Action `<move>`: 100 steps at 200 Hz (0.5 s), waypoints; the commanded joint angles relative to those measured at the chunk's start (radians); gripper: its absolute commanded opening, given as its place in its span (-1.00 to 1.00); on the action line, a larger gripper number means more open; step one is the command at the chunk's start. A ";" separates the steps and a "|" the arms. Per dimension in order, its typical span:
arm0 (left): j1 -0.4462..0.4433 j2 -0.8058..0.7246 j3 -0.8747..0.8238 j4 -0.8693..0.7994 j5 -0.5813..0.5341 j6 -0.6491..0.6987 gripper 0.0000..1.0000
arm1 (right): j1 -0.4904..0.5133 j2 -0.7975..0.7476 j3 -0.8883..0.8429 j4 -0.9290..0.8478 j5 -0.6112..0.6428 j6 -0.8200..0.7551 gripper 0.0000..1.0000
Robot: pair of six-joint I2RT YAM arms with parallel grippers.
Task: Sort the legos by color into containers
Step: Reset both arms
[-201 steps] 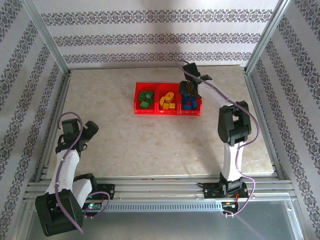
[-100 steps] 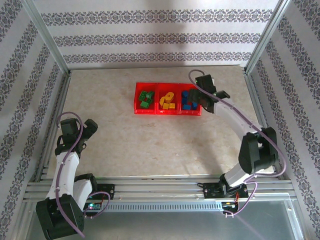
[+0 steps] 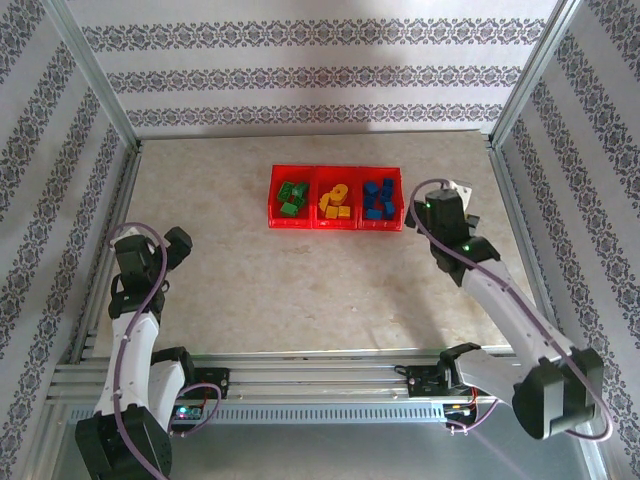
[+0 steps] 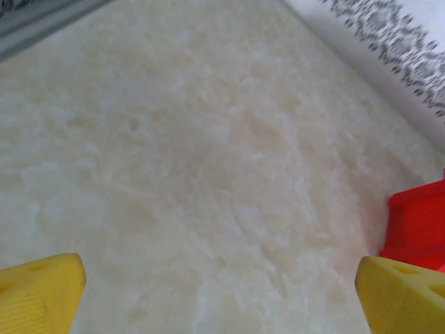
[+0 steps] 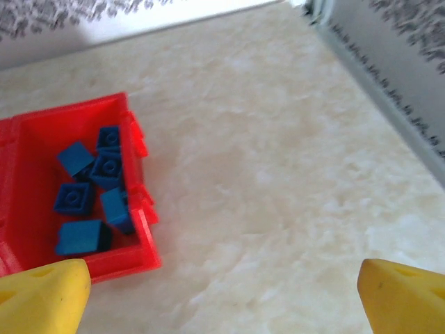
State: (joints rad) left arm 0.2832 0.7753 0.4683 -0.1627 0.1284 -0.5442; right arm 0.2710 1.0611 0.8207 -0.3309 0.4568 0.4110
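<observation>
The red tray (image 3: 335,226) lies at the back middle of the table, its three containers side by side. Green legos (image 3: 291,196) fill the left one, yellow-orange legos (image 3: 336,200) the middle, blue legos (image 3: 378,199) the right. In the right wrist view several blue legos (image 5: 90,195) lie inside the red wall (image 5: 142,209). My right gripper (image 3: 437,200) hovers just right of the tray, open and holding nothing (image 5: 222,299). My left gripper (image 3: 175,245) is far off at the left, open over bare table (image 4: 222,292), with a tray corner (image 4: 417,223) at its right edge.
The marble-look table (image 3: 300,290) is fenced by metal frame rails (image 3: 520,230) and patterned walls. A rail (image 5: 375,76) runs close on the right of my right gripper. Both arm bases sit on the near rail (image 3: 320,375).
My right arm has swung back from over the blue compartment to the right and toward the near side, its jaws opening wide. The left gripper has shifted slightly.
</observation>
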 commanded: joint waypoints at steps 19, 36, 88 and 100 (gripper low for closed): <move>0.007 0.015 -0.065 0.237 0.000 0.089 0.99 | -0.051 -0.117 -0.123 0.115 0.098 -0.046 0.96; 0.004 0.040 -0.080 0.303 -0.003 0.136 0.99 | -0.066 -0.136 -0.172 0.182 0.090 -0.095 0.96; -0.028 0.086 -0.160 0.557 0.001 0.318 0.99 | -0.084 -0.103 -0.302 0.387 0.087 -0.159 0.97; -0.037 0.091 -0.189 0.617 0.010 0.364 0.99 | -0.084 -0.088 -0.321 0.432 0.074 -0.179 0.96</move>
State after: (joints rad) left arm 0.2676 0.8593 0.3248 0.2424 0.1276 -0.3225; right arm 0.1982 0.9504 0.5423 -0.0460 0.5304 0.2924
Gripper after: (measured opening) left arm 0.996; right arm 0.982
